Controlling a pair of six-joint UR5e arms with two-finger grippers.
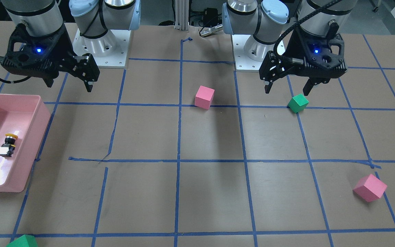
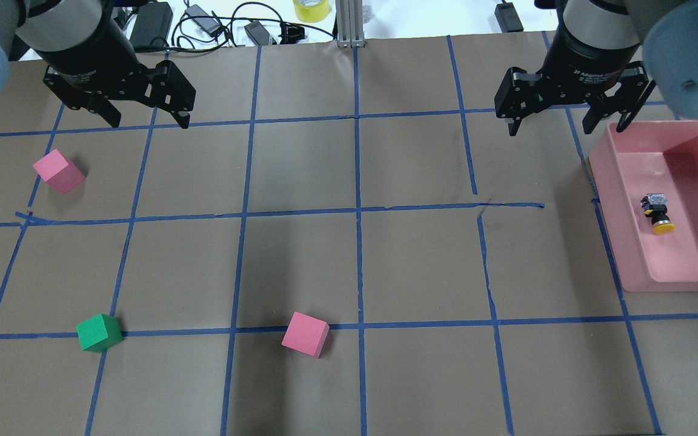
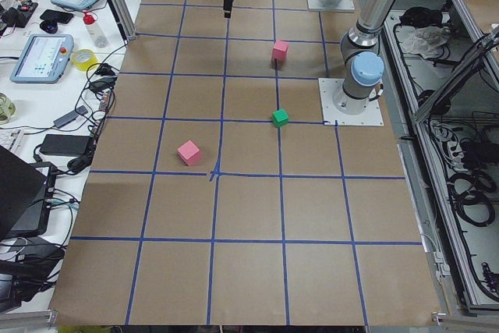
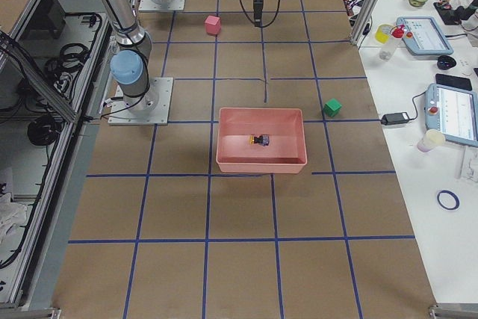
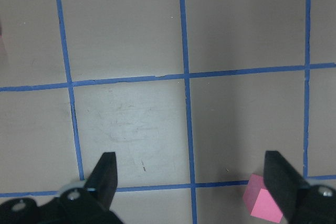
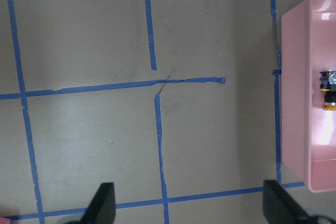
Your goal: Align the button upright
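Observation:
The button lies on its side inside the pink bin at the table's right end, with its yellow cap toward the robot and its whitish base away. It also shows in the front view, the right side view and at the right edge of the right wrist view. My right gripper hovers open and empty above the table, left of the bin's far corner. It also shows in the front view. My left gripper hovers open and empty over the far left.
A pink cube lies near the left gripper and shows in the left wrist view. Another pink cube and a green cube lie nearer the robot. A second green cube sits at the far edge.

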